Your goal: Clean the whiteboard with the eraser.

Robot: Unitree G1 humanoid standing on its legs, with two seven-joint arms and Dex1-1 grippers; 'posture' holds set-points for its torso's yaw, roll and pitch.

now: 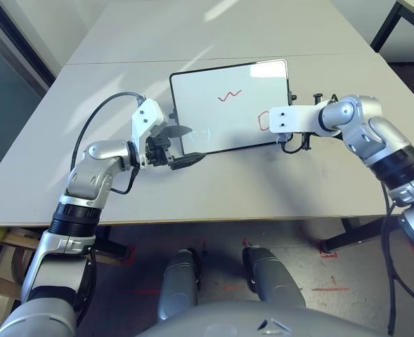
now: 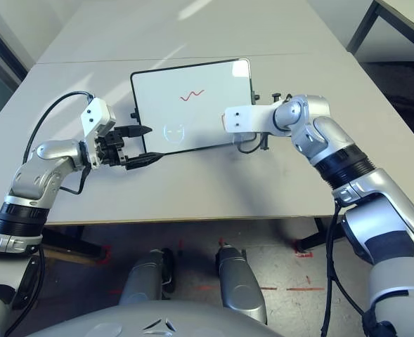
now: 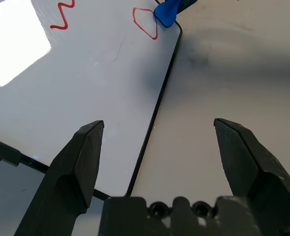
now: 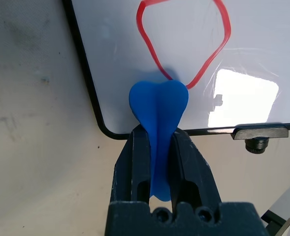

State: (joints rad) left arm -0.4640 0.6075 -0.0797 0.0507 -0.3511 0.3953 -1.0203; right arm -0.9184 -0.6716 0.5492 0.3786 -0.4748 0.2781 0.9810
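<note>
Gripped at its waist, the blue eraser [image 4: 158,105] points along the gripper's [image 4: 158,162] fingers

Whiteboard [image 1: 228,116] w/ glossy white face, thin blk frame & blk side knobs [image 4: 257,144], marked w/ red zigzag [image 1: 229,95] & red rounded outline [image 4: 147,44]. Eraser [image 4: 157,105] is solid bright blue. Tabletop [image 1: 122,196] pale grey-beige, w/ darker grey smudges. Robot arms [image 1: 87,182] [image 2: 354,168] silver & white w/ blk bands; gripper fingers [image 3: 80,157] matte blk. Floor [image 1: 312,267] dk grey w/ red tape marks [image 1: 330,289].
</note>
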